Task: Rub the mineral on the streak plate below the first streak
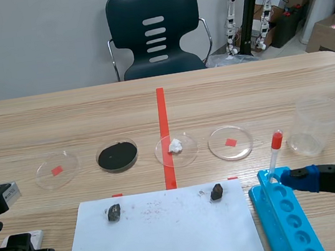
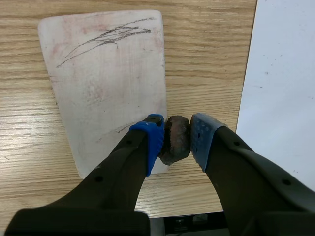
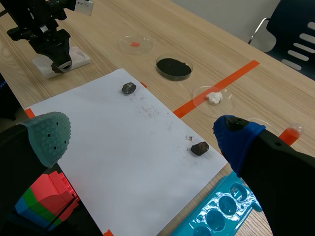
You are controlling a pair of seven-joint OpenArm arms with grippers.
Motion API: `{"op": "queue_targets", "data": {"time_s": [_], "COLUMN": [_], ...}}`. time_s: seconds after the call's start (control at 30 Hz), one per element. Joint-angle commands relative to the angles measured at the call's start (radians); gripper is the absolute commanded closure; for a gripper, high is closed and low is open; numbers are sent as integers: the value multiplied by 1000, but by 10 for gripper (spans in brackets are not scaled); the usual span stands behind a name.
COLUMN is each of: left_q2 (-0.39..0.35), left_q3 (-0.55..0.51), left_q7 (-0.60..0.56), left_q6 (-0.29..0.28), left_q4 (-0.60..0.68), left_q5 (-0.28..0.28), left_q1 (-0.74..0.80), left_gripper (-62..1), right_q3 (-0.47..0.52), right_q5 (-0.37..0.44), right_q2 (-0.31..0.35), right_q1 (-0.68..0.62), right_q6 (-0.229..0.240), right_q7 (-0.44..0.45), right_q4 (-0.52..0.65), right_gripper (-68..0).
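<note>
Wooden table: left end effector pinches mineral at streak plate edge

A dark, brownish lump of mineral sits clamped in the left end effector, at the near corner of the streak plate. The white, round-cornered plate lies flat on the worktop, lower left in the scene frame. It bears a grey streak at its far end and faint pinkish smudges.

The jaws pinch the mineral at the edge of the streak plate.
</note>
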Motion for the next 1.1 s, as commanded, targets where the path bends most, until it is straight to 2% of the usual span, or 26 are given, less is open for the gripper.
{"op": "queue_targets", "data": {"time_s": [0.0, 0.17, 0.37, 0.47, 0.67, 0.83, 0.97, 1.07], "left_q2": [-75, -91, -92, -92, -84, -69, -70, -70], "left_q3": [-36, -36, -36, -36, -36, -36, -36, -36], "left_q7": [3, 2, 2, 2, -25, -56, -55, -33], "left_q6": [57, 39, 40, 39, -29, -82, -73, -50], "left_q4": [-28, 26, 28, 28, 28, 28, 26, 26], "left_q5": [122, 77, 73, 51, -84, -165, -153, -100], "left_q1": [14, 31, 31, 31, 31, 31, 31, 31], "left_gripper": [-100, -100, -100, -100, -100, -100, -100, -100], "right_q3": [8, 8, 8, 8, 8, 8, 8, 8], "right_q5": [11, 11, 11, 11, 11, 11, 11, 11], "right_q2": [-3, -2, -2, -2, -2, -3, -3, -3], "right_q1": [0, 0, 0, 0, 0, 0, 0, 0], "right_q6": [-4, -4, -4, -4, -4, -4, -4, -4], "right_q7": [15, 15, 15, 15, 15, 15, 15, 15], "right_q4": [23, 23, 23, 23, 23, 23, 23, 23], "right_gripper": [-606, -606, -606, -606, -606, -606, -606, -606]}}
